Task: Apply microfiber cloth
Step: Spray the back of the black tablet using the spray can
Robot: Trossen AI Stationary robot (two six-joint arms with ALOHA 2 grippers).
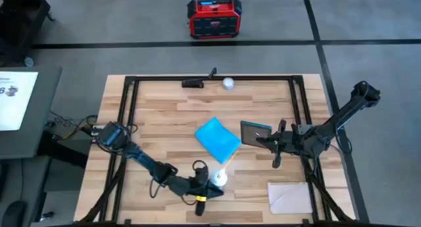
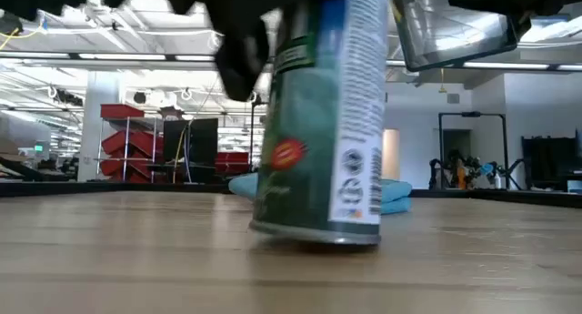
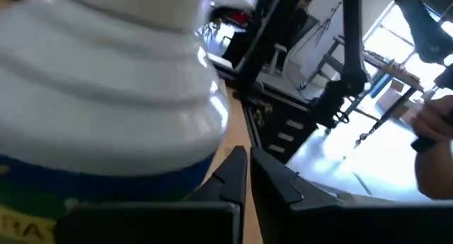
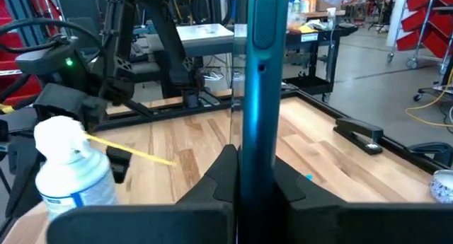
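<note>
the spray can (image 2: 323,123) stands nearest the low camera, upright on the table (image 1: 164,122), beside the closed left gripper (image 1: 209,183). the microfiber cloth (image 1: 217,140) lies flat between both grippers. the right gripper (image 1: 271,140) is clamped on the tablet (image 4: 255,88), held lifted beside the cloth.

The spray can (image 2: 320,123) carries dense label print, a red oval emblem and a barcode, all too blurred to read. In the left wrist view its yellow letters look like "RA". Nothing else is legible.
</note>
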